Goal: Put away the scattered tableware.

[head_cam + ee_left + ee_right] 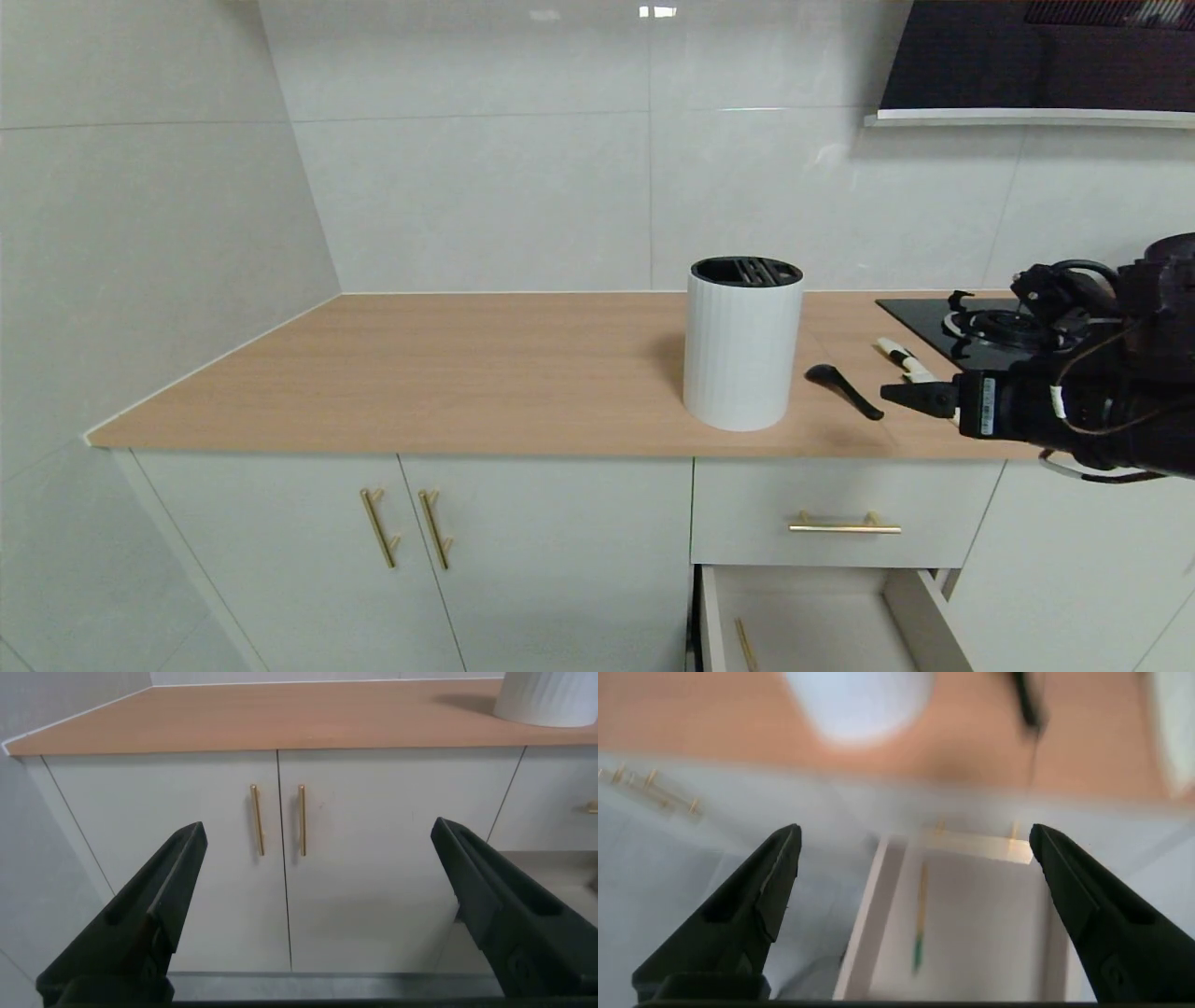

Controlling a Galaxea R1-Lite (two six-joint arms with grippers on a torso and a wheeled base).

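Note:
A black spoon [843,388] lies on the wooden counter [485,364], just right of a white ribbed holder [744,347] with a black slotted top. Farther right lies a white-and-black utensil [901,358]. My right gripper [910,396] hangs open at the counter's front edge, close to the spoon's handle end. In the right wrist view the gripper [912,845] is over the open drawer [990,924], where a thin stick [920,917] lies; the holder [859,700] and spoon [1027,700] are blurred beyond. My left gripper [318,831] is open and empty, low in front of the cabinet doors [280,859].
A black gas hob [985,327] sits at the counter's right end, under a range hood [1036,65]. The lower drawer [822,621] stands pulled out below a shut one [845,511]. Tiled walls close the back and left. The counter's left half is bare.

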